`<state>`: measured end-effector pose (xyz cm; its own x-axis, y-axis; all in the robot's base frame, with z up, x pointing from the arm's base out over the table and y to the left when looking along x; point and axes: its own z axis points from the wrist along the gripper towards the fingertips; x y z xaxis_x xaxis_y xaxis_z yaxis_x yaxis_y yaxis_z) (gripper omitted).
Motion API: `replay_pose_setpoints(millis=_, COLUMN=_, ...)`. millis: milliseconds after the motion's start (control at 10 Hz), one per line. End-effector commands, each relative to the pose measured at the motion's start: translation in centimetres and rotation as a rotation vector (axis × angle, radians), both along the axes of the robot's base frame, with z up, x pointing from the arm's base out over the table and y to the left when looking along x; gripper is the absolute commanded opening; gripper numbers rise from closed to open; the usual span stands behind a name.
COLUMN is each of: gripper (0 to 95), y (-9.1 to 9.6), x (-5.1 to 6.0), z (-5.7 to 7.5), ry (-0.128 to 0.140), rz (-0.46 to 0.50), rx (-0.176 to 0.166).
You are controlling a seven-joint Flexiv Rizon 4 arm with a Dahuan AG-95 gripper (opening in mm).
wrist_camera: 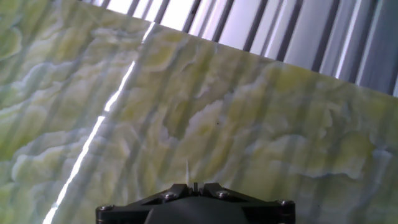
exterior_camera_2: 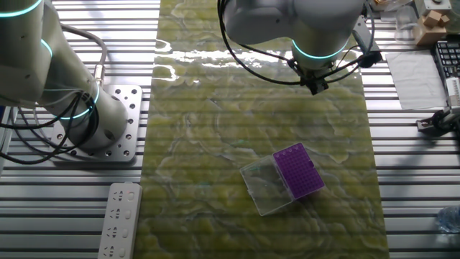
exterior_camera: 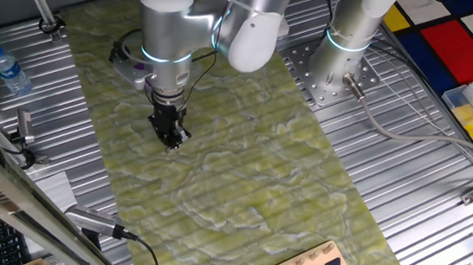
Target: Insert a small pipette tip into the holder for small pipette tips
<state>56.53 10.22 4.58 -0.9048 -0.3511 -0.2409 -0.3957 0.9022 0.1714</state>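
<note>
Because the tip (wrist_camera: pixel 187 171) is so thin and sticks out only a little from the closed fingers of the gripper (wrist_camera: pixel 194 186), a small tilt or sideways error on the way down could make it miss its hole, bend against the top of the purple box (exterior_camera_2: pixel 299 171), or slip in the grasp. The clear cover (exterior_camera_2: pixel 265 187) lying open just beside the box could also catch it if the approach comes from that side. From the other fixed view, the box sits on the green mat (exterior_camera_2: pixel 215 144), well apart from the gripper, which hangs over bare mat. The arm reaches over the mat with its wrist pointing the fingers down at a slight tilt, held above the surface.
</note>
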Motion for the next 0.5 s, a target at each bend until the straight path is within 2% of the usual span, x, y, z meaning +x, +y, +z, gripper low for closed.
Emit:
replay_pose_setpoints(millis=100, gripper=0.0, y=0.0, x=0.0, z=-0.1, ry=-0.001, rz=-0.021, rx=-0.006)
replay_pose_setpoints(millis=300, gripper=0.0, y=1.2, x=0.1, z=-0.4, ry=0.002, rz=-0.054, rx=-0.008)
replay_pose_setpoints(millis=500, gripper=0.0, y=1.5, x=0.1, z=-0.5, ry=-0.003, rz=-0.045, rx=-0.008)
